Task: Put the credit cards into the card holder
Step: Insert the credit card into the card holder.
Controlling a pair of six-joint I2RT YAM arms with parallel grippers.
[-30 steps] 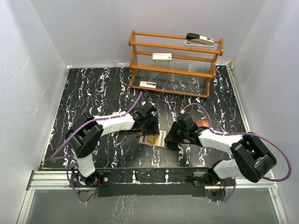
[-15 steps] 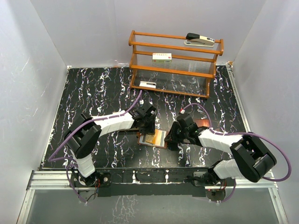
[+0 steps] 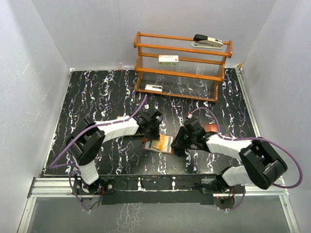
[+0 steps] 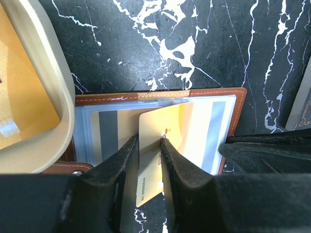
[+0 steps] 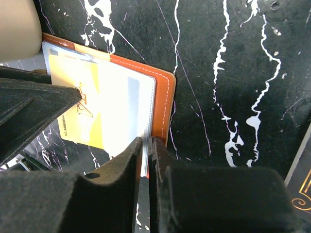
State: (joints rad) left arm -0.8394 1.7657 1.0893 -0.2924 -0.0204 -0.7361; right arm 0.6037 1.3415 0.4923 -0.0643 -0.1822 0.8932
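Observation:
The card holder point(image 4: 214, 93) lies open on the black marble table, brown leather with clear inner pockets point(image 5: 121, 107). My left gripper point(image 4: 148, 145) is closing on a gold credit card point(image 4: 163, 121), whose far end lies over the middle pocket. A second gold-orange credit card point(image 4: 19, 97) lies in the tan tray point(image 4: 48, 92) to the left. My right gripper point(image 5: 146, 143) is shut on the edge of the holder's clear pocket sheet, by the brown cover point(image 5: 164, 97). From above, both grippers meet over the card holder point(image 3: 165, 143), the left gripper point(image 3: 152, 134) and the right gripper point(image 3: 176, 144).
A wooden rack point(image 3: 182, 68) stands at the back with a stapler point(image 3: 208, 41) on top and a white labelled box point(image 3: 168, 59) on its shelf. A dark booklet with pale lettering point(image 5: 302, 184) lies right of the holder.
The left jaws have closed in on the gold card, and the left gripper has shifted slightly over the holder. The right arm has stayed put.

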